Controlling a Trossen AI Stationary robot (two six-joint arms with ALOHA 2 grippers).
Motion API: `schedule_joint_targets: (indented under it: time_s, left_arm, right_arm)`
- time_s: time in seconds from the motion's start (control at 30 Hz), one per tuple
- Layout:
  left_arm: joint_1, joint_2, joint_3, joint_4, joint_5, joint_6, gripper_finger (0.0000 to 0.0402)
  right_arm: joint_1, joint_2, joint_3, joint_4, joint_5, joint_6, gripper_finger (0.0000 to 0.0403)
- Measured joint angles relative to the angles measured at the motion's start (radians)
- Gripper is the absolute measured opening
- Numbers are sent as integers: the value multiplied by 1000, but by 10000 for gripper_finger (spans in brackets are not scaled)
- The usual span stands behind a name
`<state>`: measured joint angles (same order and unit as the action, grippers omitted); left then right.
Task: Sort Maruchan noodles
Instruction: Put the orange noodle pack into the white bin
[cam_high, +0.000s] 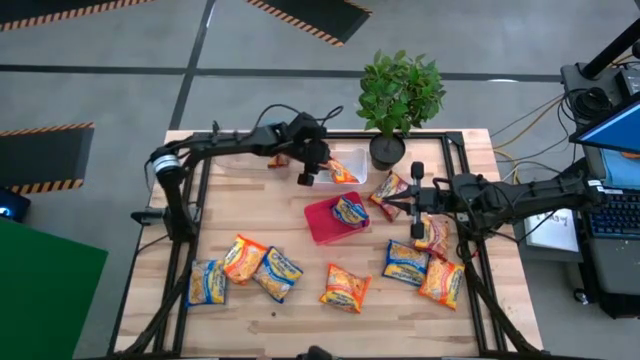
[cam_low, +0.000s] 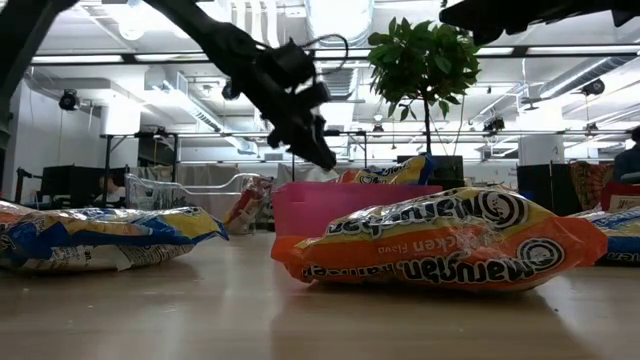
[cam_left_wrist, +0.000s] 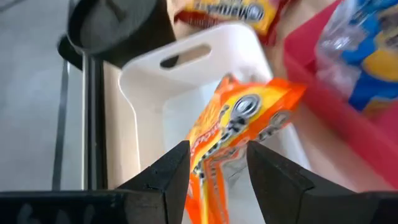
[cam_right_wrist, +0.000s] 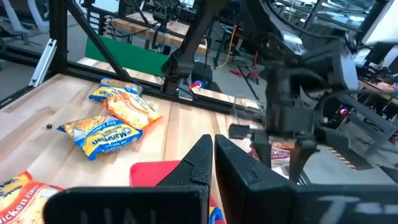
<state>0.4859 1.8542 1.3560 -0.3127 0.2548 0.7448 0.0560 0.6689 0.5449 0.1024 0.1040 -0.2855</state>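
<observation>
one orange maruchan packet (cam_left_wrist: 239, 134) lies below our open left gripper (cam_left_wrist: 217, 171) fingers in the white tray (cam_left_wrist: 152, 93), so we judge the next move is drawing that gripper away; our right gripper (cam_right_wrist: 212, 155) waits closed, empty.

Table top (cam_high: 300, 310): pale wood planks, matt, visible grain; frame of dark matt metal. Noodle packets: crinkly glossy plastic film, the orange packet (cam_left_wrist: 233, 134) catching highlights. White tray (cam_left_wrist: 149, 87): smooth plastic, slight sheen. Red tray (cam_high: 322, 222): smooth plastic. Gripper fingers (cam_left_wrist: 165, 177): dark, matt.
</observation>
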Motion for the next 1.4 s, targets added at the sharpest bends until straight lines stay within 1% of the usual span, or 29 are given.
schedule_joint_targets:
  time_s: [0.27,0.47,0.53,0.6,0.73,0.77,0.9,1.0,1.2,1.33,1.4]
  left_arm:
    - [19,83,25,0,31,31,142]
    - [19,120,26,17,19,32,136]
    - [20,124,26,18,16,37,123]
    - [20,125,25,19,1,49,99]
    - [19,125,25,21,-63,80,24]
    - [19,123,25,21,-75,89,13]
    - [18,106,26,14,-96,153,8]
    - [17,96,68,-43,-97,201,2]
    - [17,95,204,-265,-92,311,0]
    - [17,95,297,-376,-80,271,0]
    - [17,95,348,-472,-28,208,0]
  right_arm:
    - [-21,2,0,-17,1,7,9]
    - [-35,2,-2,-20,1,11,9]
    - [-38,2,-2,-19,1,13,9]
    - [-38,2,-3,-19,1,13,9]
    - [-38,2,-3,-18,1,13,9]
    - [-38,2,-3,-18,1,12,9]
    - [-38,2,-4,-18,1,9,9]
    - [-38,2,-5,-18,1,9,9]
    - [-38,2,-5,-18,1,12,9]
    - [-38,2,-5,-18,1,13,9]
    - [-38,2,-5,-18,1,13,9]
